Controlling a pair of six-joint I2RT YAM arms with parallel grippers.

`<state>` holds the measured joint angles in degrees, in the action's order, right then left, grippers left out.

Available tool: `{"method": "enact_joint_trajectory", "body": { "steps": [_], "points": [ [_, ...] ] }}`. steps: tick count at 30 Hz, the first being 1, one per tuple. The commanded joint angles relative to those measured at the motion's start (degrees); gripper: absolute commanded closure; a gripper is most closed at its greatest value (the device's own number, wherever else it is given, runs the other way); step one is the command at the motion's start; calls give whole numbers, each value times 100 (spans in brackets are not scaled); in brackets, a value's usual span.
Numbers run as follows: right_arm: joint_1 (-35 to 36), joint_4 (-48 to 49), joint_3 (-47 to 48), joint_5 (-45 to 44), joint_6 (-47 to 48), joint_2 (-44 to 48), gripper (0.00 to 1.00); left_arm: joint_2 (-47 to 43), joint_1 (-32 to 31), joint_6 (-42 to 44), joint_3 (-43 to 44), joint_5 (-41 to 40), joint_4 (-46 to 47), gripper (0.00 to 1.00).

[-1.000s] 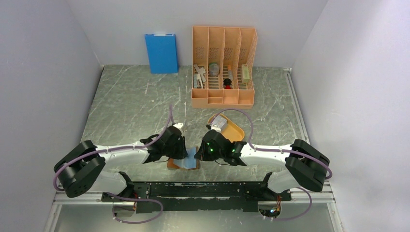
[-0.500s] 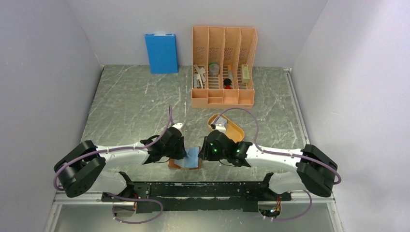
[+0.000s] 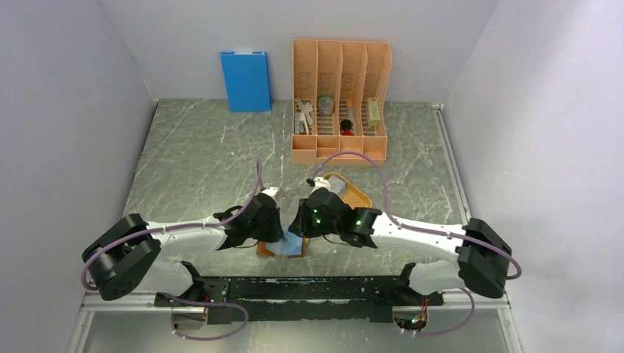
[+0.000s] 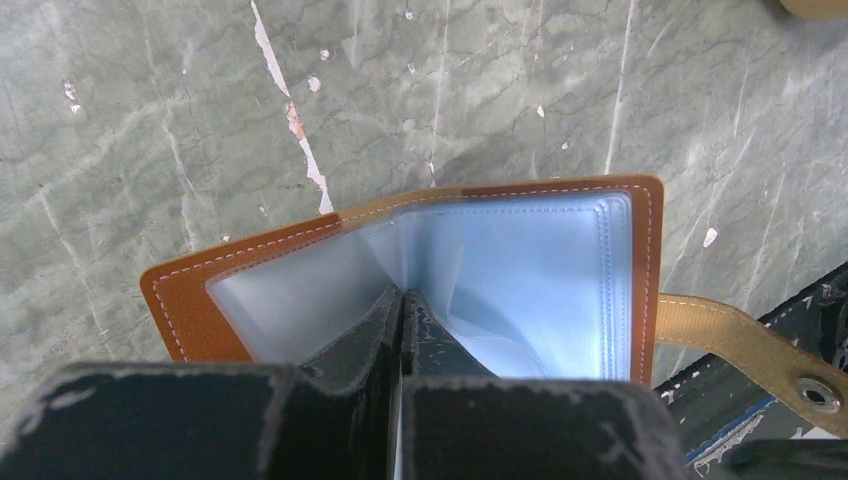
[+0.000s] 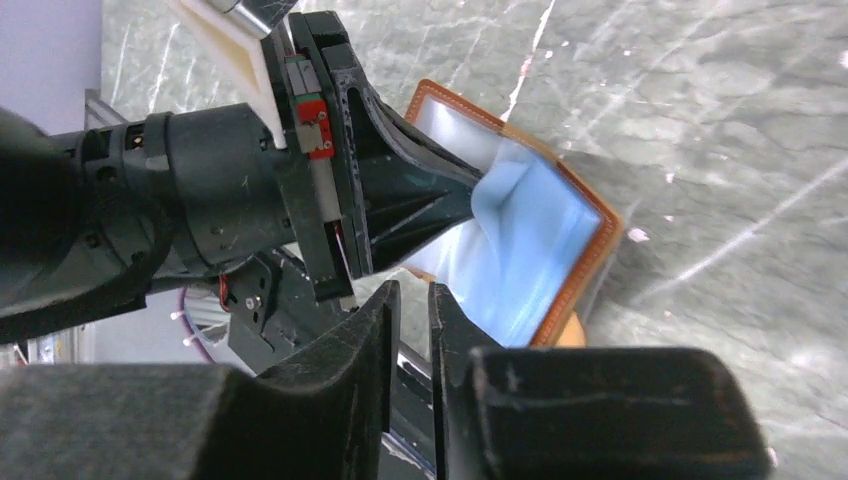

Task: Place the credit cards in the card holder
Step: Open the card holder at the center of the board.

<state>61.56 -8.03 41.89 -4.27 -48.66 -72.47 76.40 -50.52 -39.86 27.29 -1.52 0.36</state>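
**Left jaws pinched on a sleeve, right jaws a crack apart**

On my left wrist view the left gripper (image 4: pixel 403 296) has its jaws pressed together, with no gap between the two black fingers. They are nipping a clear sleeve (image 5: pixel 520 230) of the card holder (image 4: pixel 190 290). The right wrist view shows that bluish leaf drawn up into a peak at the fingertips. The right gripper (image 5: pixel 415 296) has its jaws only narrowly parted, and I see nothing between them. It sits at the bottom centre of its own view, just beside the holder's near edge and not touching it as far as I can tell.

The card holder lies open and flat on the grey marbled table (image 4: pixel 150 120), brown cover down and sleeves up. It is at the lower centre of the overhead frame, between the two wrists. Its snap tab (image 4: pixel 745 352) sticks out toward the lower right of the left wrist view.

Just above and right of the right wrist in the overhead frame sits the orange tray (image 3: pixel 358 198). A pale grey piece in it looks like the credit cards (image 3: pixel 333 188), but the arm hides much of it, so I cannot tell how many. The desk organizer (image 3: pixel 340 103) and a blue box (image 3: pixel 245 81) stand along the top of the frame.
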Motion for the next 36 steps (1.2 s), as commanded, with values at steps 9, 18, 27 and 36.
{"method": "enact_joint_trajectory", "body": {
  "steps": [9, 18, 27, 36],
  "points": [
    [-21, 516, 68, 110, -64, -1146, 84, 106, -27, 40, -276, -436, -607, 95],
    [-61, 468, -34, 0, -64, -1596, 87, 82, -28, 23, -227, -394, -639, 95],
    [-51, 988, -137, 352, 35, -1701, 86, -309, -28, -63, -48, -432, -972, 84],
    [-56, 1513, -190, 825, 112, -1718, 83, -763, -23, -91, 251, -637, -1474, 70]
  ]
}}
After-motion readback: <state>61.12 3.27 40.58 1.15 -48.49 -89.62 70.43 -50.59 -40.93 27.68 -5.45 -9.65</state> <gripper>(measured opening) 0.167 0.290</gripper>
